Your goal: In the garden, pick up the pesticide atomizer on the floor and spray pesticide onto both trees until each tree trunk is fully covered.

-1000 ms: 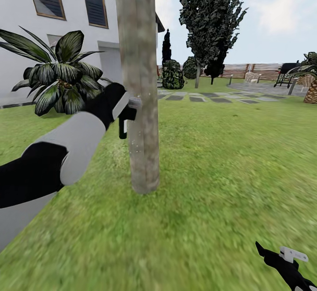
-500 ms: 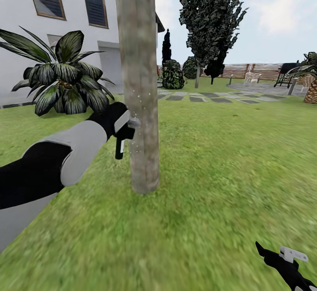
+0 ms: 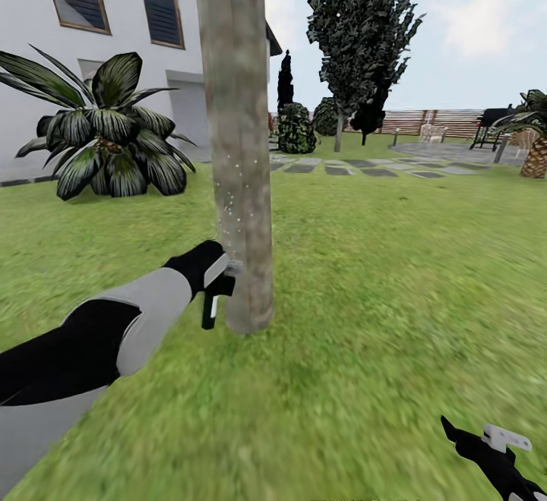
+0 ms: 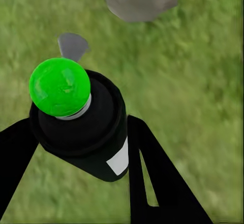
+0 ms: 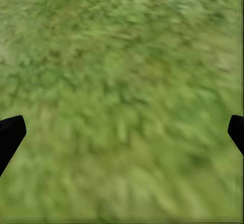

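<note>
At far left, a white house (image 3: 30, 68) stands behind a low plant with broad striped leaves (image 3: 106, 137).

The left arm reaches forward from the near left over the grass (image 3: 380, 296). The left gripper (image 3: 216, 288) is low, just beside the left face of the tree trunk (image 3: 239, 144), near the trunk's base. Its jaws are clenched on the pesticide atomizer (image 4: 84, 127): in the left wrist view the dark cylindrical body sits between the two black fingers (image 4: 152, 183), with a bright green round cap (image 4: 60, 86) on its top and a small white label on its side. In the head view the atomizer shows as a dark body hanging below the gripper, close against the trunk; contact with the bark cannot be determined.

Fine white specks dot the trunk's left face above the gripper.

Right of the trunk, in the distance, stand a dark narrow tree (image 3: 365, 23), grey paving slabs (image 3: 357, 169) and a brown slat fence (image 3: 425, 121).

At near right, the right gripper (image 3: 494, 459) hangs low over the grass. In the right wrist view its black fingertips (image 5: 10, 135) sit at opposite edges, so the jaws are released with nothing between them.
</note>
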Tool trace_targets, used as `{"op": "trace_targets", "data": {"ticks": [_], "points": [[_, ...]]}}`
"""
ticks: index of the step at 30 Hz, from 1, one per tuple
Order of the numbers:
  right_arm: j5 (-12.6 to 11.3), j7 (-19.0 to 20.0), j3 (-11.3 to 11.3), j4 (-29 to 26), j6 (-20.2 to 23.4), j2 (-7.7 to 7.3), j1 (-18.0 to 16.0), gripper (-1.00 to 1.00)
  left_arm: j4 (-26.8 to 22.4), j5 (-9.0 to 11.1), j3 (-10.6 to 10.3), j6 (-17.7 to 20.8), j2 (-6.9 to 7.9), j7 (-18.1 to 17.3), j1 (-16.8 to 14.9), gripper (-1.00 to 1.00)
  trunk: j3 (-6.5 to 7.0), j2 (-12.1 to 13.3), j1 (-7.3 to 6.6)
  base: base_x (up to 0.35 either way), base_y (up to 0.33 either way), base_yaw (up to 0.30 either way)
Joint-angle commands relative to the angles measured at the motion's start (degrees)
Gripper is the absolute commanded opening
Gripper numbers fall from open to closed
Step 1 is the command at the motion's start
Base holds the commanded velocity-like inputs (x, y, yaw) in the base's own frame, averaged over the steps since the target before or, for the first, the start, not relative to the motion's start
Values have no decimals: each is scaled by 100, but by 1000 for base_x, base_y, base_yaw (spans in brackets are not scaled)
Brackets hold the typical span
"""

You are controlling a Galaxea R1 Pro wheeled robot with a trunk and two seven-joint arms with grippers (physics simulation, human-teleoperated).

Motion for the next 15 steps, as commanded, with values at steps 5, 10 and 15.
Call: {"op": "trace_targets", "data": {"ticks": [5,10,15], "points": [[-17,50,-42,9,-5,-1,-5,100,-9,17,-56,-235,0,18,338,-100,-5,-3,-2,0,0,-149],[-17,50,-42,9,-5,-1,-5,100,-13,3,-56,-464,0,18,679,-100,-5,-3,-2,0,0,-7],[-17,50,-36,9,-5,-1,-5,100,-13,-15,-56,-849,0,26,1119,-100,-5,-3,-2,0,0,0]]}}
